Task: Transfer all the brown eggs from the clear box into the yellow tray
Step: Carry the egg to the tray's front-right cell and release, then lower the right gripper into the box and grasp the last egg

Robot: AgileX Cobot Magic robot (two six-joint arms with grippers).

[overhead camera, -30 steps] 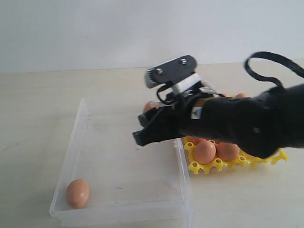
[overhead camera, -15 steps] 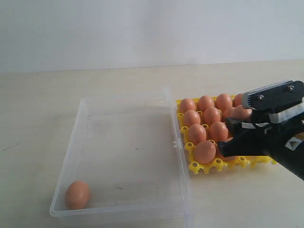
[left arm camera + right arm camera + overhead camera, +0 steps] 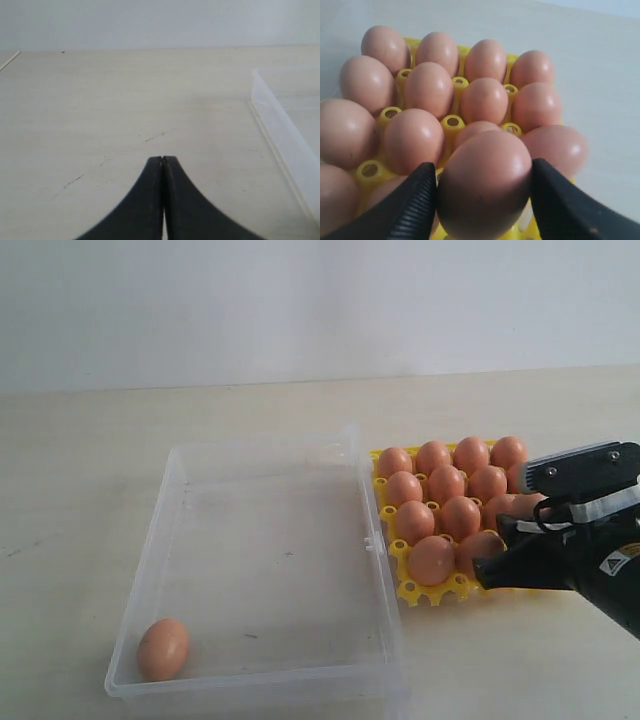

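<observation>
Arm sticker: a small white sticker (image 3: 612, 562) is showing on the black right arm (image 3: 585, 585); its mark and print are too small to read.
Clear box: the clear box (image 3: 250, 680) is lying open on the table (image 3: 100, 440), its long side running from the near edge toward the far one.
Box contents: one lone egg (image 3: 163, 648) is resting in the box's near left corner, close to both walls; no other egg is showing in the box.
Right gripper: the right gripper (image 3: 482, 167) is pinching a held egg (image 3: 485, 185) between its two black fingers (image 3: 417, 200), one on each side of the shell.
Held egg position: it is hanging over the near edge of the yellow tray; whether it is touching a cup cannot be told.
Yellow tray: the yellow tray (image 3: 425, 592) is sitting just beside the box's right wall.
Tray contents: brown eggs (image 3: 445, 483) are standing upright in the cups in close rows, at least twelve of them.
Left gripper: the left gripper (image 3: 162, 159) is hanging over bare table with its fingertips pressed together, holding nothing, beside the box's outer wall.
</observation>
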